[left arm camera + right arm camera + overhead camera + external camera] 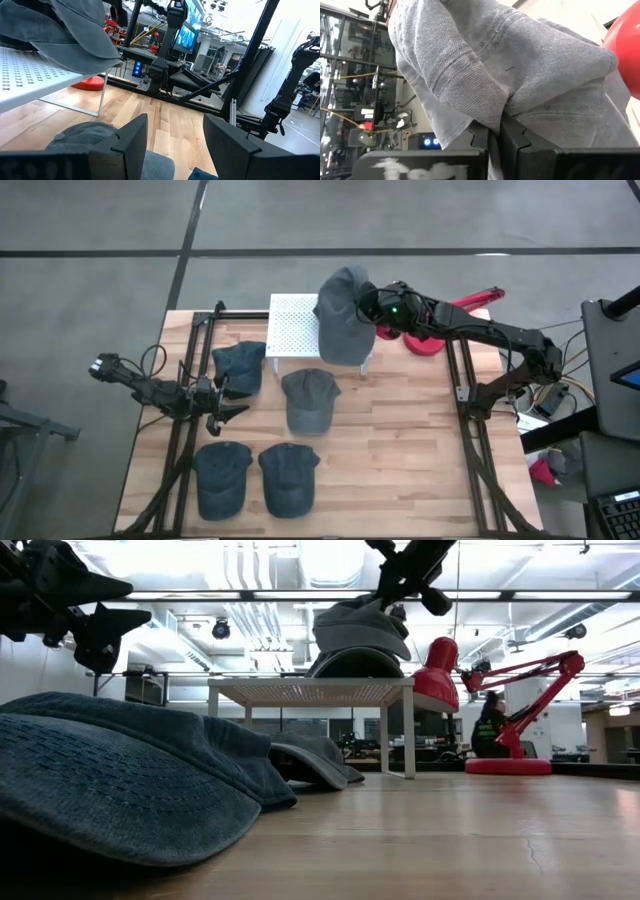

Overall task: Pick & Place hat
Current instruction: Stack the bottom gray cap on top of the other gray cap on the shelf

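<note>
My right gripper (pixel 374 306) is shut on a grey hat (pixel 342 315) at the right end of the small white perforated stand (pixel 292 330). In the low view the hat (pixel 360 635) sits at the stand's top (pixel 310 690), under the gripper (pixel 405 575). Several blue-grey hats lie flat on the table: one beside the stand (pixel 240 366), one in the middle (pixel 308 400), two near the front edge (pixel 222 476) (pixel 288 477). My left gripper (pixel 228 402) waits open near the table's left side, above those hats (pixel 172 142). My right gripper pinches a bunched fold of the hat's crown cloth (pixel 490 107) between its two fingers (pixel 517 142), on the hat's right side. It comes at it from the table's right, slanting down. The hat's lower part sits on the stand's top (pixel 352 668), and its brim overhangs the stand's edge (pixel 102 55).
A red desk lamp (pixel 440 332) stands just right of the stand, close under my right arm. Dark frame rails run along both sides of the table (pixel 462 395) (pixel 182 420). Bare wood shows to the right of the middle hat (pixel 400 450).
</note>
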{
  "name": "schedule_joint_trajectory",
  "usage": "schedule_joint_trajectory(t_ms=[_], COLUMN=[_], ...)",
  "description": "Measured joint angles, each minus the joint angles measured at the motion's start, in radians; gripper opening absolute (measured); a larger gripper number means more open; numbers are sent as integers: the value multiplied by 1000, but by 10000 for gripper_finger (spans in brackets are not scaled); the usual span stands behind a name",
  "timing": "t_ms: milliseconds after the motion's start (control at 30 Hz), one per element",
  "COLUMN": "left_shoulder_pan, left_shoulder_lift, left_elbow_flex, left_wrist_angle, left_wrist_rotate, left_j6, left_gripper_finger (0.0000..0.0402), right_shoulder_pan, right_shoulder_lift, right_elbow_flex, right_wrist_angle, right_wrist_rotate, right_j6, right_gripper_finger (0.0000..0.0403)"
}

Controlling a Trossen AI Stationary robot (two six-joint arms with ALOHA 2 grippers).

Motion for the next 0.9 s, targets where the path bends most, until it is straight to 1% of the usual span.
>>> schedule_joint_trajectory(t_ms=[367,467,700,900], left_shoulder_pan=[0,0,0,0], left_shoulder_lift=[0,0,0,0], left_elbow_flex=[0,0,0,0], left_wrist_angle=[0,0,0,1], left_wrist_rotate=[0,0,0,0], left_j6=[0,0,0,0], left_gripper_finger=[195,195,195,195], right_shoulder_pan=[0,0,-2,-2], right_shoulder_lift=[0,0,0,0], right_elbow_flex=[0,0,-2,-1], right_wrist_angle=[-2,-2,-57,-58], right_wrist_rotate=[-15,-27,-38,-41], right_j6=[2,1,6,17], right_gripper_finger=[13,19,68,114])
